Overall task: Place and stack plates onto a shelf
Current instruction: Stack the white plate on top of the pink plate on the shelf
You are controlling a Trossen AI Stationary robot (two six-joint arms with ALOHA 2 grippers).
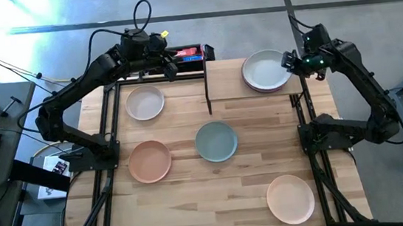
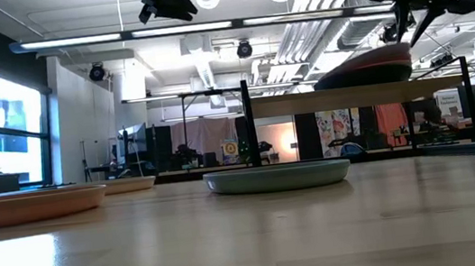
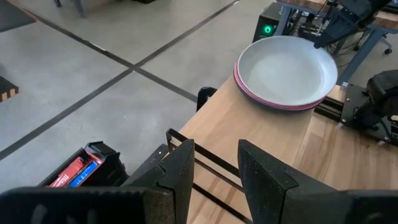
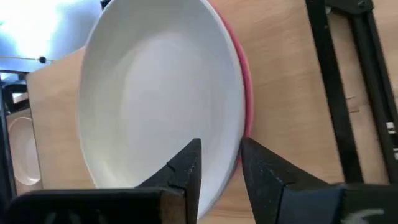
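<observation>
**A:** Where is the right gripper (image 4: pixel 219 169)?

**B:** At the right edge of the white plate (image 4: pixel 158 87), which tops a small stack on the right end of the shelf (image 1: pixel 224 81). Its fingers straddle the plate's rim with a narrow gap between them. Whether they pinch the rim or have just let go, I cannot tell.

**A:** And below the white plate?

**B:** A pink plate (image 4: pixel 245 99), only its edge showing. How many lie in the stack is hidden.

**A:** So which step is this?

**B:** I judge it the setting-down of the white plate on the stack. Next the gripper needs to open clear of the rim, lift away without dragging the plate, then go for another.

**A:** What is left on the table?

**B:** Four plates: a cream plate (image 1: pixel 145 103) at far left, a peach plate (image 1: pixel 149 161) nearer, a sage plate (image 1: pixel 215 141) mid-table, and a pale peach plate (image 1: pixel 290 198) near right.

**A:** The left gripper (image 3: pixel 216 165)?

**B:** It hangs open and empty above the far left corner of the table, beside the shelf's left end.

**A:** Anything hard to read?

**B:** In the low view the stack looks tilted, but the contact with the shelf is too dark to judge.
</observation>
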